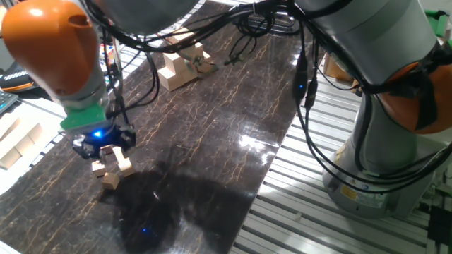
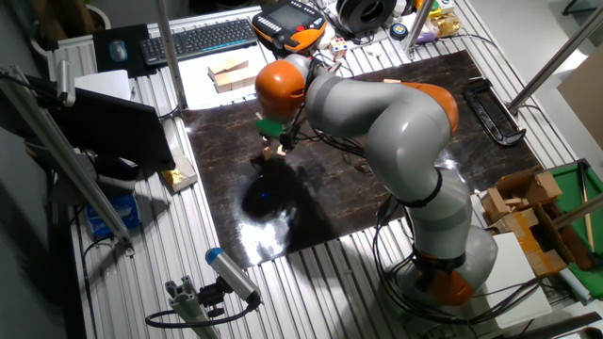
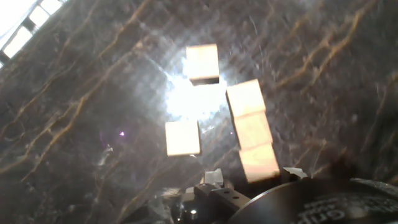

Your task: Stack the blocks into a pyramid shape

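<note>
I am low over the dark marbled table, near its left edge in the one fixed view, with my gripper pointing straight down. Just under and in front of me lie the blocks, a loose cluster on the tabletop, none yet stacked on another as far as I can tell.

My hand view gives the layout best. Three blocks sit edge to edge in a short row that runs away from my fingers, its near end almost under the finger at the bottom of the picture. So the row's long axis points along my line of sight, not across it. To the left of that row, apart from it, lies a single block. Farther off, past a bright glare on the table, lies another block. I can count five here; a sixth I cannot find in any view.

The single block to the left looks like the nearest loose one: slightly ahead of my fingertips and off to the left, square to the row. I judge the next move depends on shifting left and forward to centre over it.

How far my fingers are spread I cannot tell; they are mostly hidden, and I see no block between them.

Another pile of wooden pieces lies well apart at the far end.
</note>
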{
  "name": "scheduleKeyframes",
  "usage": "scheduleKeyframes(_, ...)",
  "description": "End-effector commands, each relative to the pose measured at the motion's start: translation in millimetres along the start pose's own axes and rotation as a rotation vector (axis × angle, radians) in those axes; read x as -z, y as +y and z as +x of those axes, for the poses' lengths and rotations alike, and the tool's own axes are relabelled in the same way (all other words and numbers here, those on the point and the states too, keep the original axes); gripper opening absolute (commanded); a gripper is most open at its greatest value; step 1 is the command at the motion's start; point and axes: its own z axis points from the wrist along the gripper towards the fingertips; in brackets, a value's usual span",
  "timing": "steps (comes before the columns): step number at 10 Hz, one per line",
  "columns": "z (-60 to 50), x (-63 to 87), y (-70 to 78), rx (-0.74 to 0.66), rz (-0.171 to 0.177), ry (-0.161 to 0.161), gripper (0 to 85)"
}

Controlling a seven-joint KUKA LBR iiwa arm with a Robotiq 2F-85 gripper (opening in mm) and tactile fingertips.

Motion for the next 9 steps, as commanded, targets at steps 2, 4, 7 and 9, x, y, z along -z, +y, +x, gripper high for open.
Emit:
scheduleKeyframes(2,8.7,-4.1,3.6,-0.032,0.002,-0.004,52.0)
scheduleKeyframes(4,13.2,-7.4,6.4,-0.073,-0.001,0.000,52.0)
scheduleKeyframes(7,17.9,-15.0,10.5,-0.168,-0.007,0.005,52.0)
scheduleKeyframes(9,18.2,-21.3,11.1,-0.218,-0.021,0.006,52.0)
